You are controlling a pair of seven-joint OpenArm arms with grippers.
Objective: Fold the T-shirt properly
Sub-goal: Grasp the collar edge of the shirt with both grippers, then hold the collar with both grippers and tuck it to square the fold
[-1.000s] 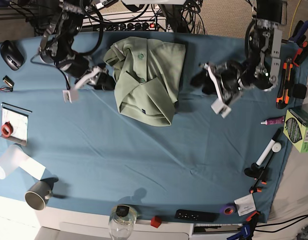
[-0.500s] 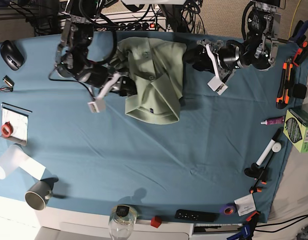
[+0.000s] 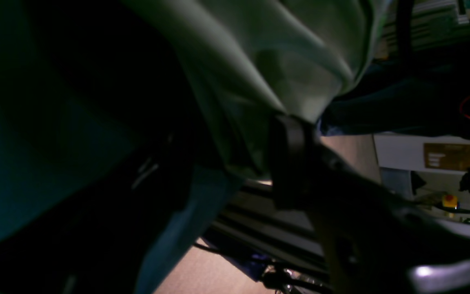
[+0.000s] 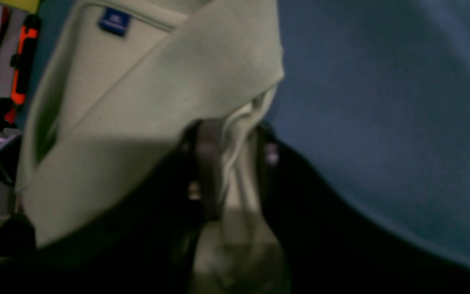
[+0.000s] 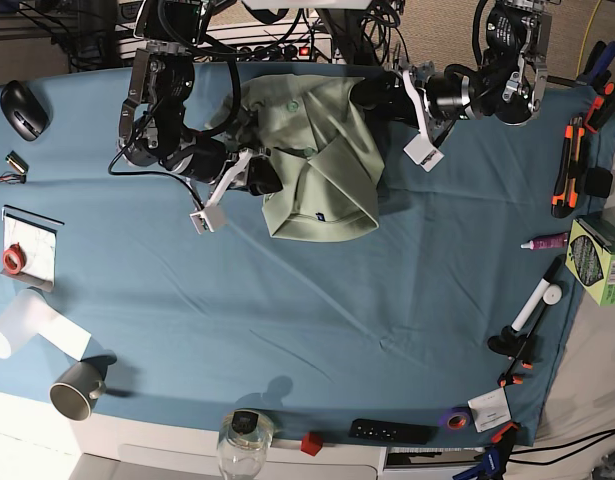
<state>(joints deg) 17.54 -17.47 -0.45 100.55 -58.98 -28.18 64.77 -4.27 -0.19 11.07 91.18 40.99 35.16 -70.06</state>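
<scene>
A pale sage-green T-shirt (image 5: 322,165) lies bunched and partly folded on a blue table cloth (image 5: 317,320), toward the far edge of the table and near its middle. It has a collar and a small dark blue label (image 4: 114,20) sewn near one edge.

The right gripper (image 4: 229,143) meets the shirt's side edge. In the right wrist view its two dark fingers (image 4: 206,163) stand close together with a ridge of green cloth pinched between them.

The left gripper (image 5: 372,95) reaches the shirt's far corner from the opposite side. In the left wrist view one black finger (image 3: 290,159) presses against a hanging fold of the shirt, and the other is only faintly visible in shadow, but this pincer is partly open.

Around the table lie a dark computer mouse (image 5: 22,108), a grey mug (image 5: 77,388), a white roll (image 5: 27,325), a clear jar with a black lid (image 5: 244,440), a black remote (image 5: 390,432), and orange-handled tools (image 5: 570,165).
</scene>
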